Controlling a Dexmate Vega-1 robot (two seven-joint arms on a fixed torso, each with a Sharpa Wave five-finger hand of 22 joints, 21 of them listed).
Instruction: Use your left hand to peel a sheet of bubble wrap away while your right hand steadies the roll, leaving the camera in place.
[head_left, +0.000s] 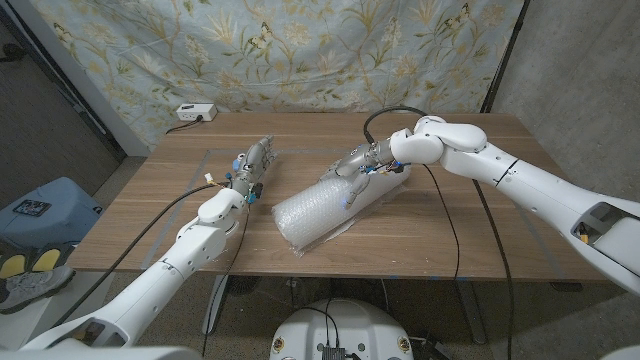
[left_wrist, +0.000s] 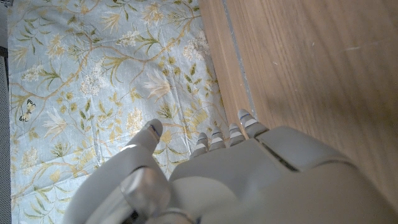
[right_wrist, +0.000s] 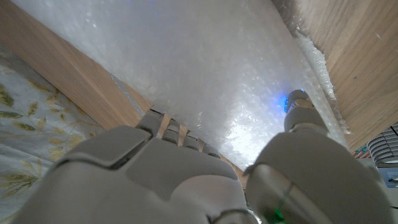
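Wooden bench (head_left: 130, 235) boards are carrying everything here. Farther back of the two, the left hand (head_left: 253, 166) is waiting beside the roll, apart from it, fingers held straight and close together, holding nothing. In the left wrist view that hand (left_wrist: 217, 174) is pointing along the bench edge toward the flowery cloth (left_wrist: 93, 74).

Next, the bubble wrap roll (head_left: 325, 205) is lying on its side in the middle of the bench, slanting away from the robot. A loose clear edge seems to be sticking out along its low near side; that looks like the best place to pinch. Bubble wrap is light, soft and squishy, so it may roll or slide if pulled hard. It is also a bit slippery.

Nearer of the two, the right hand (head_left: 365, 160) is pressing on the middle of the roll, fingers spread over the wrap (right_wrist: 205, 68). I am not seeing a camera anywhere.
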